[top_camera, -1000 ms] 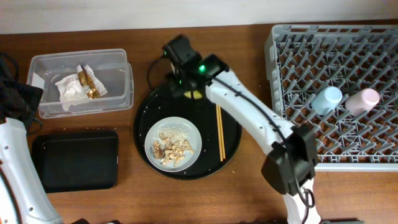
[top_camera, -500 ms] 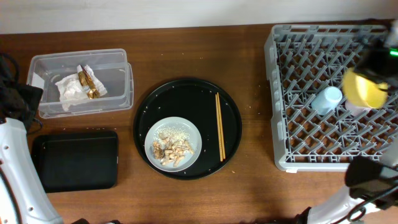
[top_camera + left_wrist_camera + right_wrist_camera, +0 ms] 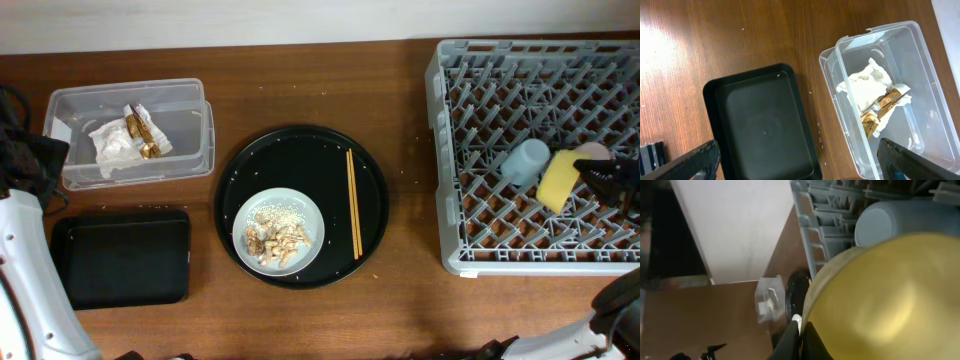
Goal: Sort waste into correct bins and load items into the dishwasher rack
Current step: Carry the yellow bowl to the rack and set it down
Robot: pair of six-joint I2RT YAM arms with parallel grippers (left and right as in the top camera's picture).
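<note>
My right gripper (image 3: 592,180) is shut on the rim of the yellow bowl (image 3: 556,181) and holds it on edge over the grey dishwasher rack (image 3: 480,100), next to the light-blue cup (image 3: 524,160). The pink cup (image 3: 598,150) is partly hidden behind the bowl. In the right wrist view the bowl (image 3: 890,295) fills the lower right of the frame, pinched by the fingers (image 3: 802,340). The grey plate (image 3: 300,205) with food scraps (image 3: 277,236) and the chopsticks (image 3: 353,203) lie on the round black tray (image 3: 300,150). My left gripper (image 3: 802,167) is open and empty above the flat black tray (image 3: 760,125).
The clear box (image 3: 185,150) at the far left holds crumpled white and gold wrappers (image 3: 125,138), also seen in the left wrist view (image 3: 875,97). The flat black tray (image 3: 120,257) lies in front of it. Crumbs dot the wood around the round tray.
My right arm carried the yellow bowl from the round black tray across to the rack. It now sits higher, beside the two cups. The left arm has not moved.
</note>
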